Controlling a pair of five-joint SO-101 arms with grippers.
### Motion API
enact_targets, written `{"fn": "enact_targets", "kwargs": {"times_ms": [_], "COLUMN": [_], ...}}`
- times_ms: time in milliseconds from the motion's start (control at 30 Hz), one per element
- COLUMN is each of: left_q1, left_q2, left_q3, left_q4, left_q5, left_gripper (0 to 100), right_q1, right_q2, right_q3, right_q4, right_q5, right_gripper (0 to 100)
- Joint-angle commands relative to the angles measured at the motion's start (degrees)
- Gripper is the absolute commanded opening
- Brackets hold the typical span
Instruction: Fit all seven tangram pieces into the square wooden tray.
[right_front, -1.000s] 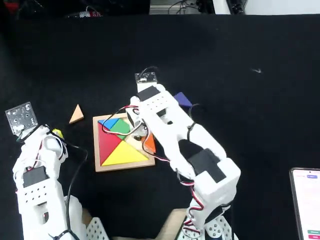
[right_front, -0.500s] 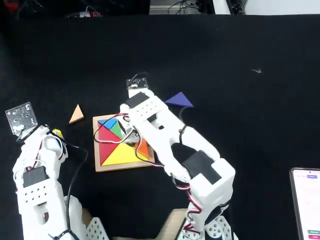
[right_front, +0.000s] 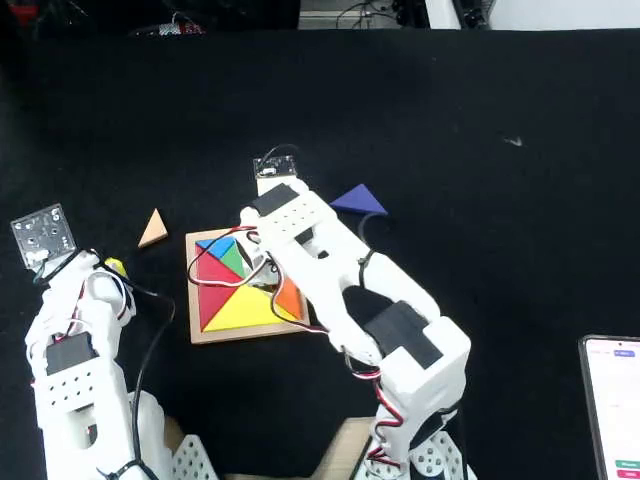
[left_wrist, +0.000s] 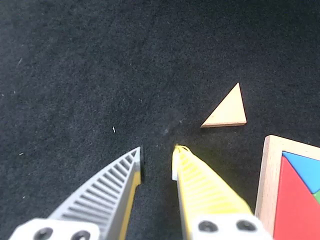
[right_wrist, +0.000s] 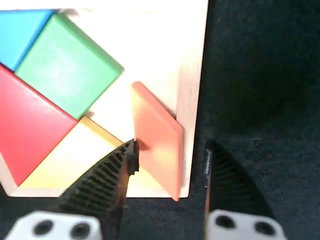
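- Tray (right_front: 192, 300) held blue piece (right_wrist: 20, 30), green square (right_wrist: 67, 67), red triangle (right_wrist: 35, 135) & yellow triangle (right_front: 240, 315) flat; orange parallelogram (right_wrist: 155, 140) sat half in, one edge on the rim.
- Right gripper (right_wrist: 170, 150) stood spread astride the orange parallelogram, not pinching.
- Left to do, by my read: seat it, add 2 pcs.
- Tan triangle (left_wrist: 227, 110) lay just ahead of left gripper (left_wrist: 157, 150), fingers slightly apart, empty.
- Purple triangle (right_front: 358, 200) lay beyond right gripper, past tray; right arm (right_front: 340, 285) hung over part of tray.
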Motion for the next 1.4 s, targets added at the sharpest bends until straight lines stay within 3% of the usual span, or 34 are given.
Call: {"fn": "enact_targets", "kwargs": {"times_ms": [0,200,467,633,867,1033,1167,1367], "left_q1": [1.4,1.4,1.4,1.4,1.4,1.4,1.4,1.4], "left_q2": [-0.6,-0.6,-0.6,-0.6,-0.6,-0.6,-0.6,-0.6], "left_q3": [-0.1,-0.1,-0.1,-0.1,-0.1,-0.1,-0.1,-0.1], "left_q4": [-1.1,-1.1,-1.1,-1.1,-1.1,-1.1,-1.1,-1.1], "left_q5": [-0.8,-0.8,-0.8,-0.8,-0.8,-0.8,-0.8,-0.8], "left_gripper": [12,12,12,12,12,12,12,12], "right_q1": [-0.8,-0.7,-0.9,-0.9,-0.4,4.5,11.9,25.1], "right_q2": [-0.2,-2.2,-2.5,0.9,-0.1,-3.7,-5.8,-0.8], "right_q3": [-4.4,-4.9,-4.6,-5.4,-11.8,-15.7,-17.9,-17.8], "right_q4": [0.0,0.9,0.8,0.6,8.5,13.2,12.0,-1.1], "right_q5": [-0.4,1.8,3.2,3.0,3.4,10.2,22.3,61.0], "right_gripper": [20.4,18.4,7.8,7.8,7.8,7.8,7.8,7.9]}}
